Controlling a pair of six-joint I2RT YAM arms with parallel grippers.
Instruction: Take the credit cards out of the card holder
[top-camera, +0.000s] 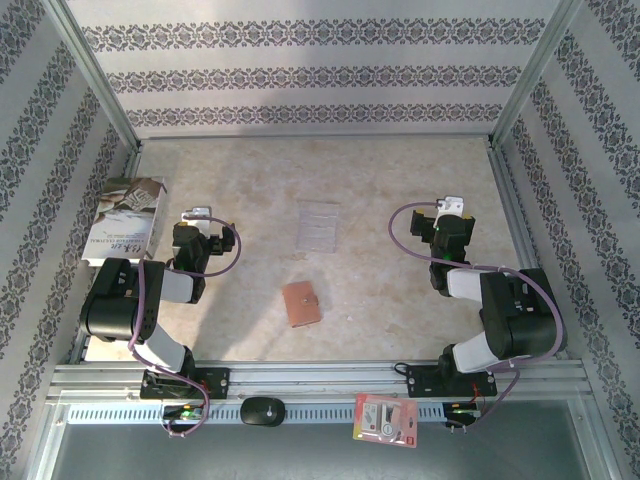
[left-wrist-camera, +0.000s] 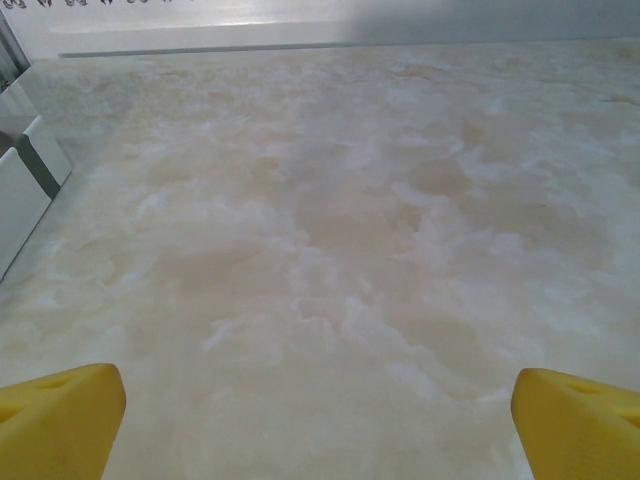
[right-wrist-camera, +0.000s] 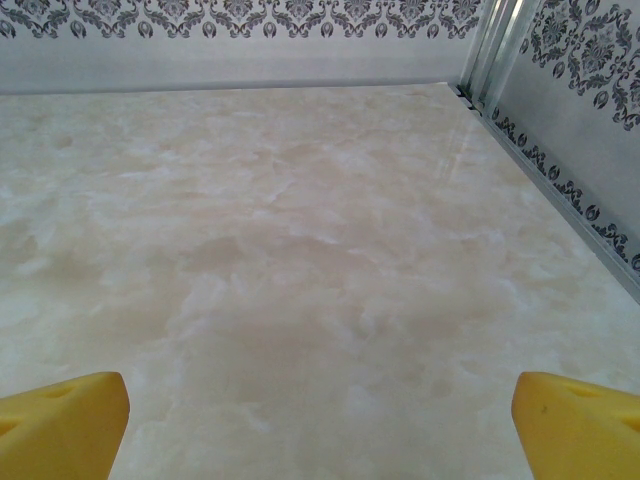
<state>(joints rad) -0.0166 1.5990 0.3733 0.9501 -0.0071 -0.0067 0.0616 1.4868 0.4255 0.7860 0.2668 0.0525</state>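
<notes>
The card holder (top-camera: 302, 303), orange-brown leather, lies closed and flat near the middle of the table (top-camera: 400, 300), between the two arms. What it holds cannot be told. A clear plastic sleeve (top-camera: 320, 225) lies farther back, well apart from it.

The table top is beige with a marble pattern. The walls (top-camera: 320, 75) around it are white with dark ornament bands.

A book (top-camera: 125, 220) rests at the left edge and a red-and-white packet (top-camera: 386, 420) on the front rail (top-camera: 320, 378); their print is too small to read.

The left gripper (top-camera: 197, 212) and the right gripper (top-camera: 450, 205) both have their yellow fingers (left-wrist-camera: 60, 420) (right-wrist-camera: 575, 420) wide apart over bare table, and they hold nothing.
</notes>
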